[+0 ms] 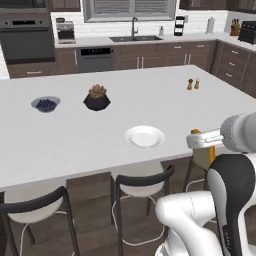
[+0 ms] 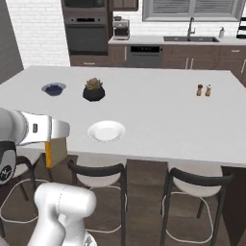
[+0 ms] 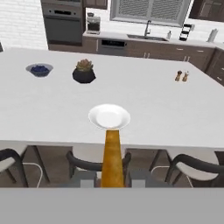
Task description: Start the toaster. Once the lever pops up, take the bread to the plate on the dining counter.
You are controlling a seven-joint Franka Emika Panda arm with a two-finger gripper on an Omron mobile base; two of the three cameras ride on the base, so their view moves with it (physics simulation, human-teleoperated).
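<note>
My gripper [image 3: 111,177] is shut on the bread [image 3: 112,157], a golden-tan slice seen edge-on between the fingertips. In the left base view the bread [image 1: 204,157] hangs from the gripper [image 1: 200,142] just off the near edge of the dining counter [image 1: 60,145], above the stools. The small white plate [image 3: 109,117] lies bare on the counter straight ahead of the hand, close to the near edge. The plate [image 1: 144,136] is left of the hand there, and in the right base view the plate [image 2: 106,130] is right of the gripper [image 2: 50,139] and bread [image 2: 56,150]. A dark boxy toaster [image 1: 248,33] stands on the back worktop, far right.
A grey bowl of blue berries [image 1: 46,104] and a dark potted plant [image 1: 97,98] stand farther back on the left. Salt and pepper shakers [image 1: 193,84] are at the far right. Dark-framed stools [image 1: 142,185] line the near side under the counter.
</note>
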